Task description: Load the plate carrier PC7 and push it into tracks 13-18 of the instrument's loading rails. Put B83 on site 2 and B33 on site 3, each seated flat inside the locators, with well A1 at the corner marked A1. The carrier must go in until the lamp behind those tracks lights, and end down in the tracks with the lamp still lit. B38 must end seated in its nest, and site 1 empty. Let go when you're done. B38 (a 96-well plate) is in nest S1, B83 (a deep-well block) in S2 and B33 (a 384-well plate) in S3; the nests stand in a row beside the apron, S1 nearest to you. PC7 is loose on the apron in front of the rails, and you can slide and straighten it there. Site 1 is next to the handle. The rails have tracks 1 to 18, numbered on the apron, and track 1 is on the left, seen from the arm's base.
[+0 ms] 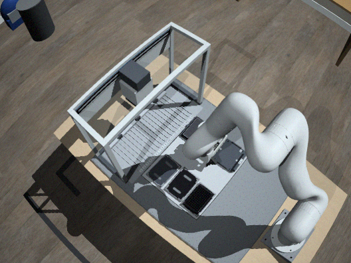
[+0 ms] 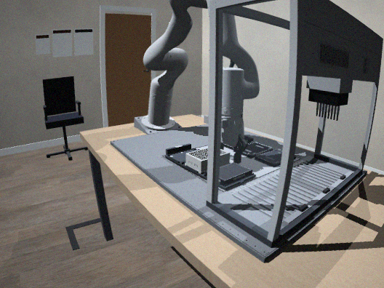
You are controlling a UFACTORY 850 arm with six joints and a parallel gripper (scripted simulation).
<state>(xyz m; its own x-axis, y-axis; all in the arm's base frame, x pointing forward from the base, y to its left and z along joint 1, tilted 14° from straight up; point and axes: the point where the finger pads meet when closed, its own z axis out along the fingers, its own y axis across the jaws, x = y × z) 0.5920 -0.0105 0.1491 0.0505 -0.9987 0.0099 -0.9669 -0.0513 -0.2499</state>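
Jaws spread wide, holding nothing, low beside carrier PC7 (image 1: 229,154), nests (image 1: 181,184) well apart

- Wood-plank floor (image 2: 44,204), brown, with long hard shadows.
- Beige wall (image 2: 22,91) — brown door (image 2: 127,69) in a white frame, three papers (image 2: 62,42) pinned left of it.
- Black office chair (image 2: 62,109) near the wall.
- Dark bin (image 1: 36,19), far corner.
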